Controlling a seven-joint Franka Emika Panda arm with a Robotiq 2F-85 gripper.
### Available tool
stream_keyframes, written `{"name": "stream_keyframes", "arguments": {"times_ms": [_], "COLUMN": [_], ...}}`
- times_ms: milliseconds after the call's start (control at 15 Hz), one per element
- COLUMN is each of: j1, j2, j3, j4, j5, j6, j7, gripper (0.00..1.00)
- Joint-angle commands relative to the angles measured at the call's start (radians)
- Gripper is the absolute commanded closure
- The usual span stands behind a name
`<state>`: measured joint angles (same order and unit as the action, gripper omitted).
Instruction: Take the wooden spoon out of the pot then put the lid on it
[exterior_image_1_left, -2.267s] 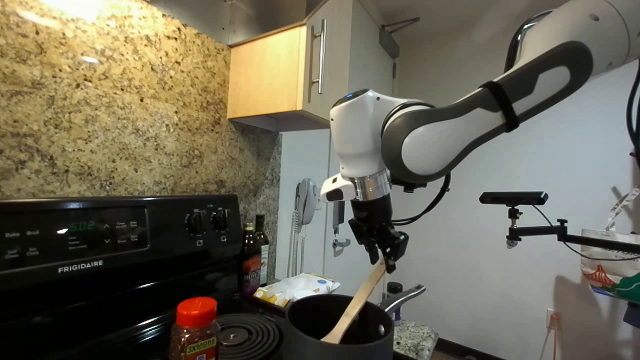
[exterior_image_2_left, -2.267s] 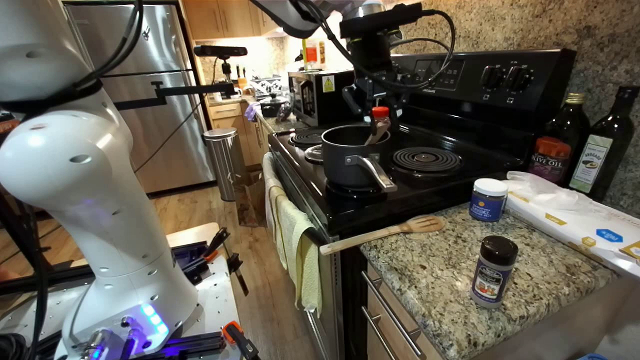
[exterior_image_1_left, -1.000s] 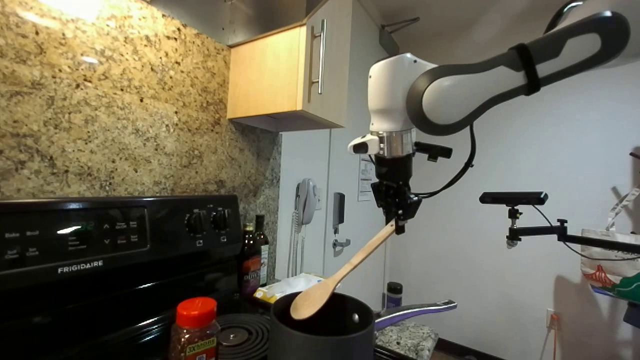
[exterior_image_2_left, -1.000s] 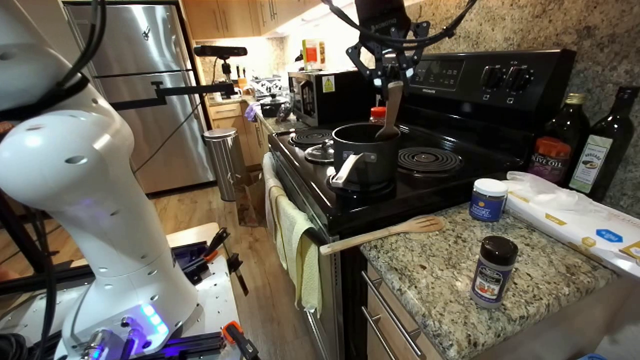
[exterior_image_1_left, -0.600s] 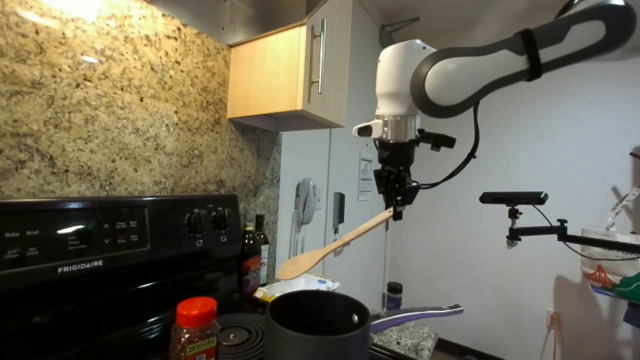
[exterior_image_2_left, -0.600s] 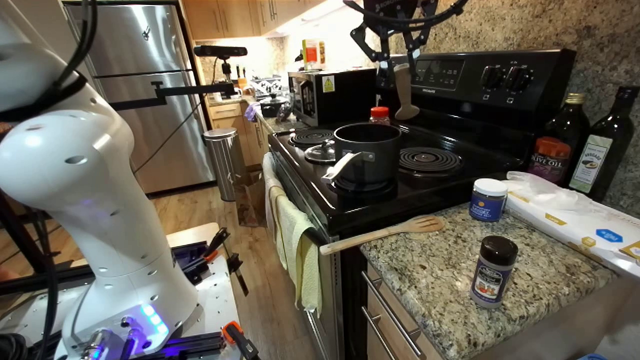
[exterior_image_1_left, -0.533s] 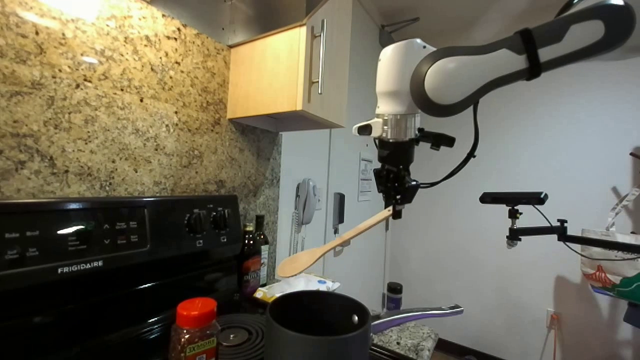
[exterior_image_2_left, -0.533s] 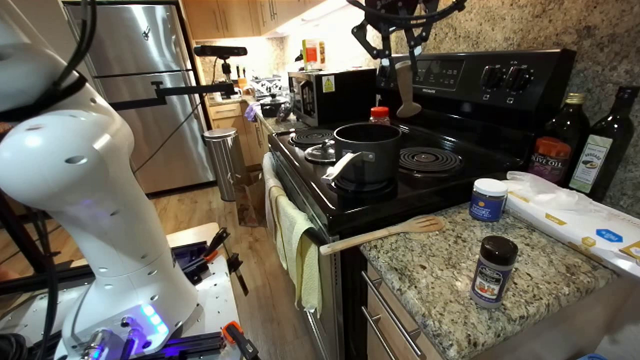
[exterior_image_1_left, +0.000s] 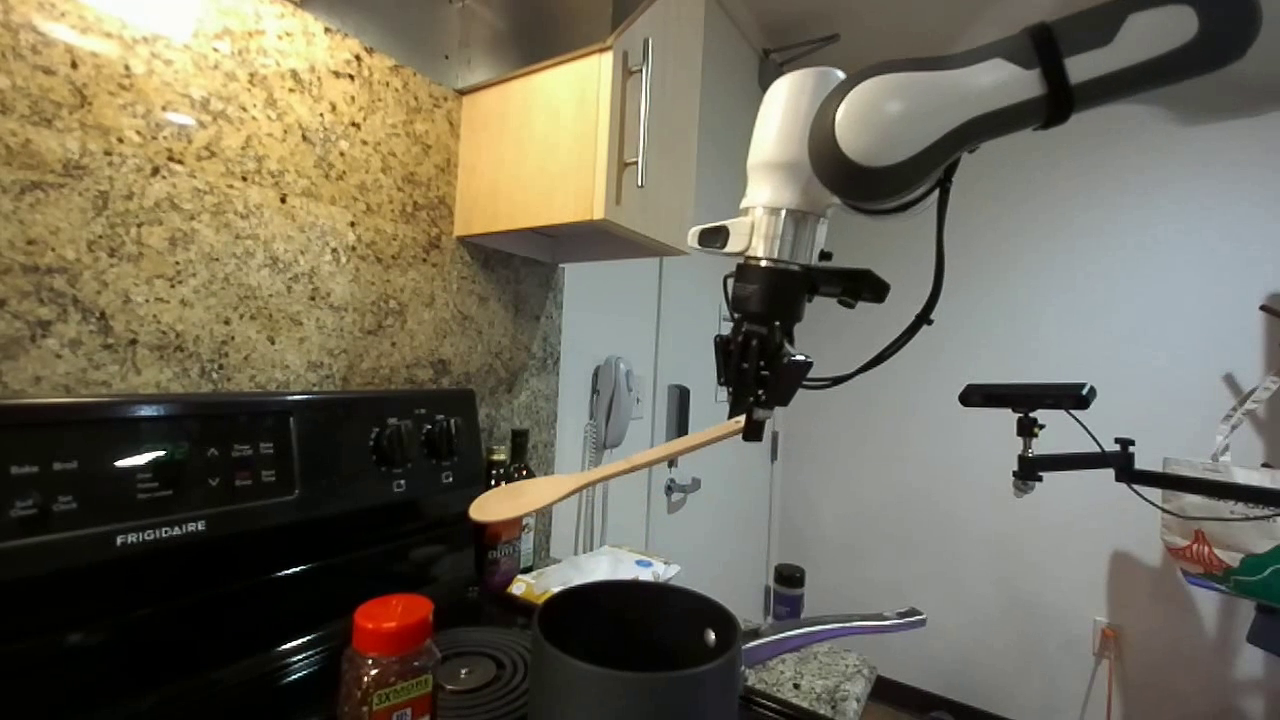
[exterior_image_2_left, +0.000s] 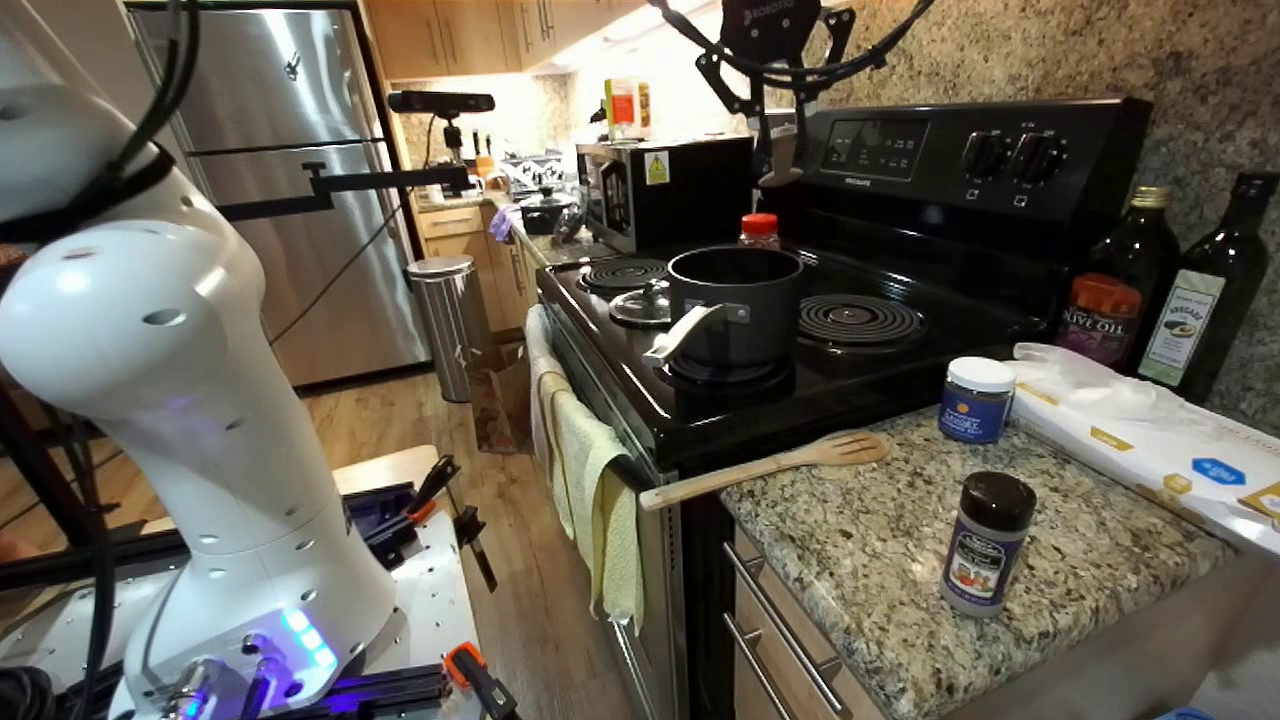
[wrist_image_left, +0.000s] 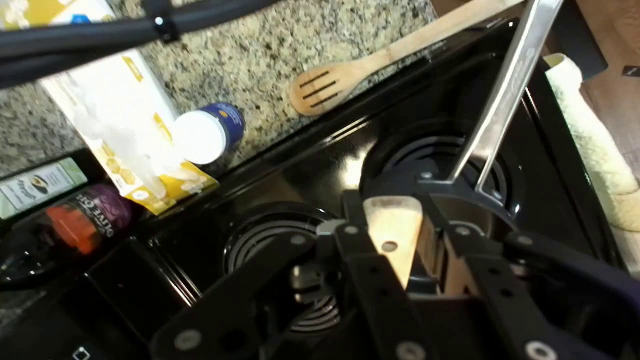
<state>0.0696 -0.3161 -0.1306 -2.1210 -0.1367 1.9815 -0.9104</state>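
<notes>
Robot arm (exterior_image_1_left: 930, 110), white and grey: its forearm is sloping down to a bent wrist high over the stovetop (exterior_image_2_left: 885, 372), and the gripper (exterior_image_1_left: 752, 425) is pointing down with a slight lean.

Gripper: clenching the handle end of the wooden spoon (exterior_image_1_left: 600, 473).

Wooden spoon: hanging clear of the pot (exterior_image_1_left: 635, 695), higher than its rim, the bowl end tilting lower than the handle. An exterior view is showing it nearly whole, in profile; the wrist view is showing the small hole (wrist_image_left: 389, 246) near the handle's tip, inside the grip.

Lid (exterior_image_2_left: 635, 310), knobbed: appearing in an exterior view only, where it is lying on the stovetop beside the pot; the pot is partly covering it, so whether the two are touching cannot be told.

Slotted spatula (exterior_image_2_left: 800, 458), wooden: appearing in that exterior view and the wrist view, lying on the speckled counter (exterior_image_2_left: 860, 560) and overhanging its edge.
</notes>
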Motion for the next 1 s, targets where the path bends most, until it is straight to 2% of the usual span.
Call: {"name": "stream_keyframes", "arguments": {"times_ms": [0,267,533,733,800,933], "j1": [0.027,0.05,0.057,0.03,0.038,0.03], "j2": [0.041,0.107,0.187,0.171,0.183,0.182], "j3": [0.011,0.041,0.1,0.113,0.127,0.123], "j4": [0.036,0.072,0.12,0.123,0.114,0.123], "j5": [0.093,0.123,0.054,0.034,0.055,0.05], "j6": [0.019,0.003,0.02,0.038,0.017,0.021], "j7": [-0.093,-0.173,-0.29,-0.314,-0.27,-0.28], "gripper": [0.86,0.86,0.86,0.86,0.72,0.72]}}
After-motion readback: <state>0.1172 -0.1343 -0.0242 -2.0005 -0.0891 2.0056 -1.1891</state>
